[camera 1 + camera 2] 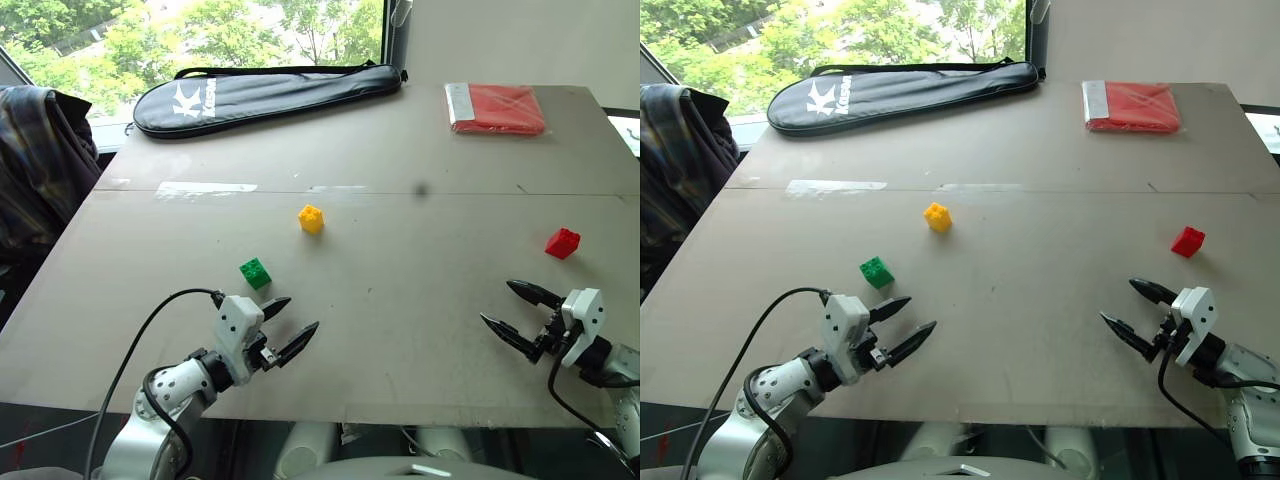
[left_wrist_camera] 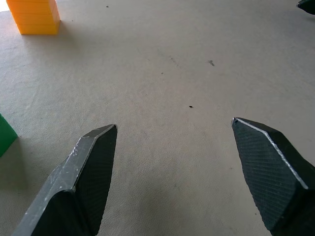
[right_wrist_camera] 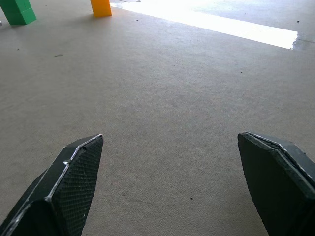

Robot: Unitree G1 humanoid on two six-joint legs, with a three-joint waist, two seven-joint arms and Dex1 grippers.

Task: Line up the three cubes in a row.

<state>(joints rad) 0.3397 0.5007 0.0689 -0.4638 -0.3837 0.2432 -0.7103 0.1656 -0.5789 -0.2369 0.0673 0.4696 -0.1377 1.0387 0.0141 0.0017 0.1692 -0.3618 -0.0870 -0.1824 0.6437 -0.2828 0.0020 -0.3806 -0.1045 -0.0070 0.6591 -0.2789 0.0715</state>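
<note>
The three cubes lie scattered on the grey table (image 1: 400, 330), well apart from one another and not in a row; the yellow cube (image 1: 311, 219) sits near the middle of the table, the green cube (image 1: 255, 272) lies nearer the robot and to its left, and the red cube (image 1: 562, 243) rests far off on the right side; all three stand studs up. The left gripper (image 1: 292, 326) hovers low over the near edge with its jaws spread wide and nothing between them, just beside the green cube but not touching it; in the left wrist view its two fingers (image 2: 83, 172) frame bare table, with the yellow cube at the far edge. The right gripper (image 1: 512, 310) hangs near the table's right front, jaws also wide and empty, short of the red cube; at the far side lie a black racket bag (image 1: 265, 95) and a flat red packet (image 1: 495, 108).
</note>
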